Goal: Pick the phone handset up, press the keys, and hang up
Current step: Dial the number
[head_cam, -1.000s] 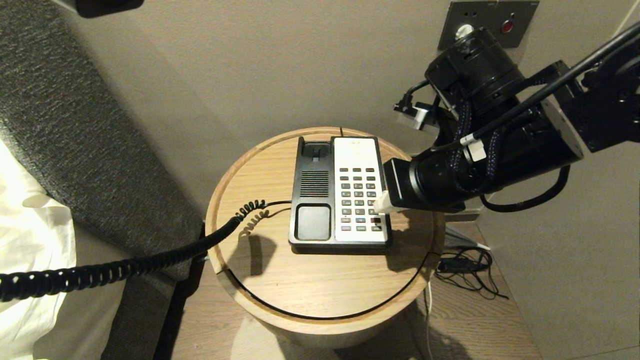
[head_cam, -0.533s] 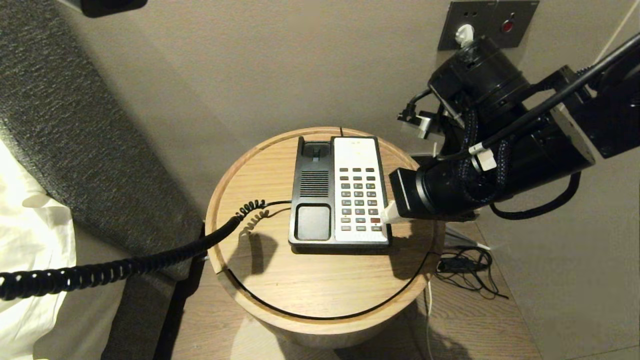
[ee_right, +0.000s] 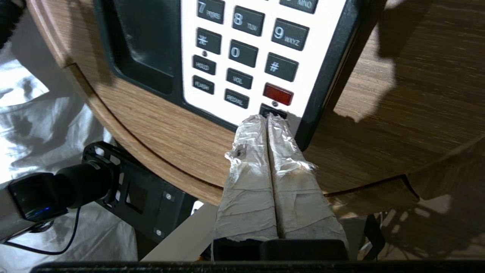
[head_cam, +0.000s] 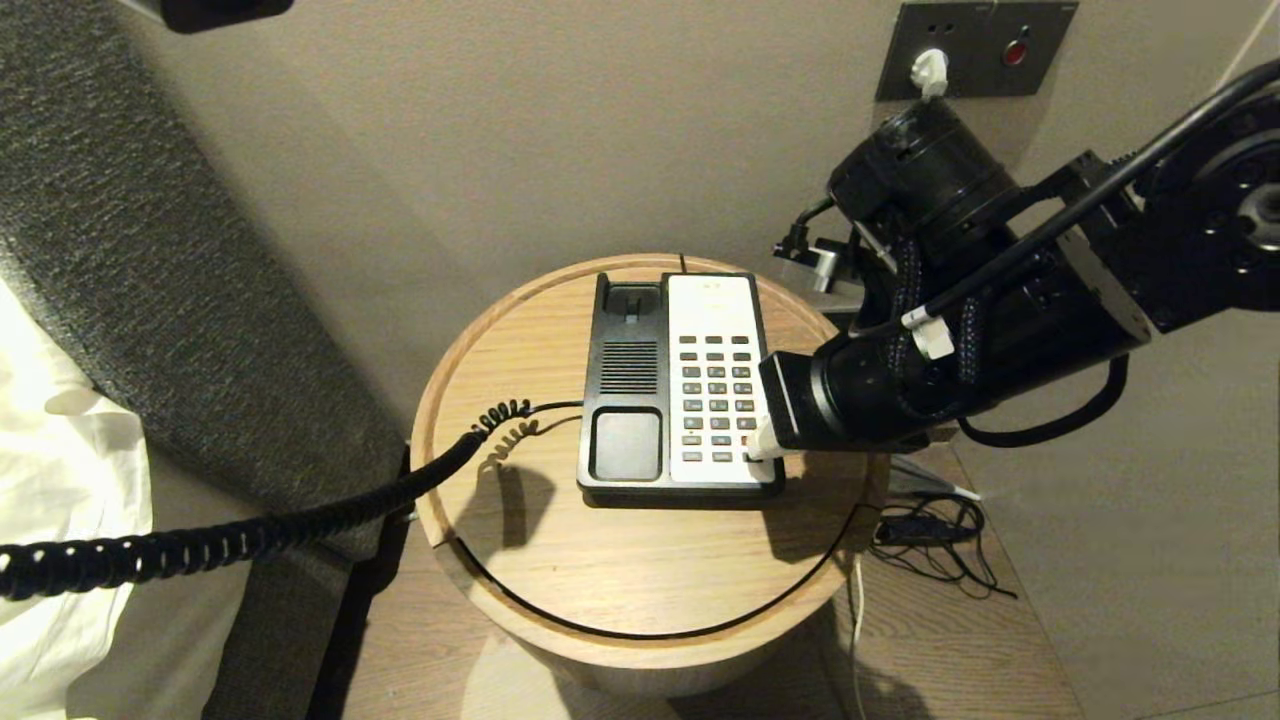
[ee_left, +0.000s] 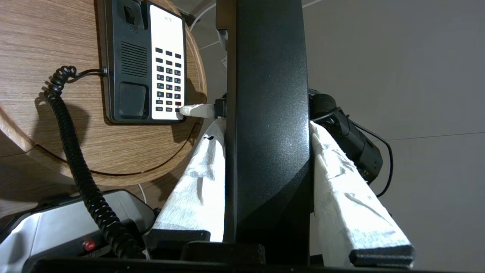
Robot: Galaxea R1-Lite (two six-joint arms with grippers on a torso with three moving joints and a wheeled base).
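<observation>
round wooden table (head_cam: 640,560), glossy black handset (ee_left: 269,113), taped fingers (ee_right: 252,170).

One phone base (head_cam: 680,385) on one round wooden table (head_cam: 640,570); one phone handset (ee_left: 267,125), clamped between the two wrapped fingers (ee_left: 197,185) of the left gripper (ee_left: 265,151); one coiled cord (head_cam: 250,535); one right gripper (ee_right: 268,121), its two fingers pressed together, tips on the lowest key; just beyond those tips, one red key (ee_right: 277,93); further on, the dark keys in rows of three; one wall plate (head_cam: 975,48) with one red button (head_cam: 1015,50).
</observation>
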